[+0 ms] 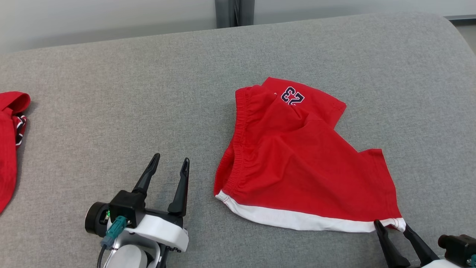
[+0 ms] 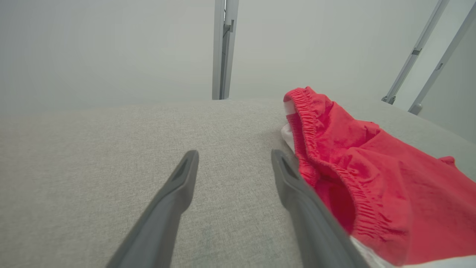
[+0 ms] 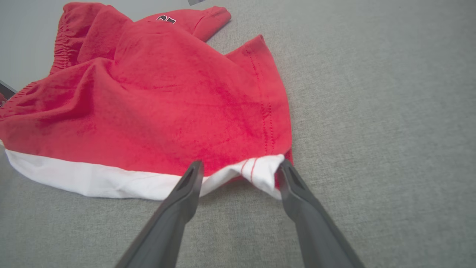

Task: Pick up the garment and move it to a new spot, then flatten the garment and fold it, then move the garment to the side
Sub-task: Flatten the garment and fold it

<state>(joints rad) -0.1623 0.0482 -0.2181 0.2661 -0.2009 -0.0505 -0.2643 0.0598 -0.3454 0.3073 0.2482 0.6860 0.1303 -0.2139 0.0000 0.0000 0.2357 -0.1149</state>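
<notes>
Between the spread fingers of your right gripper sits one corner of the red shorts. The jaws are wide apart and clamp nothing. That corner belongs to the white band along the shorts' near edge. It brushes the finger on the right of the wrist view, while the other fingertip lies right at the band's edge.

Your left gripper is released too, with its fingers parted over bare fabric. It is just beside the gathered waistband — you cannot tell from the left wrist view whether the nearer finger touches it.

The shorts lie rumpled on the grey upholstered surface, right of centre in your head view. The waistband faces the left gripper's side, and the white band runs along the edge nearest you. A dark number patch reading 23 sits on the far leg.

Well apart, at the left edge of the head view, lies another red garment. A metal post stands beyond the surface's far edge.
</notes>
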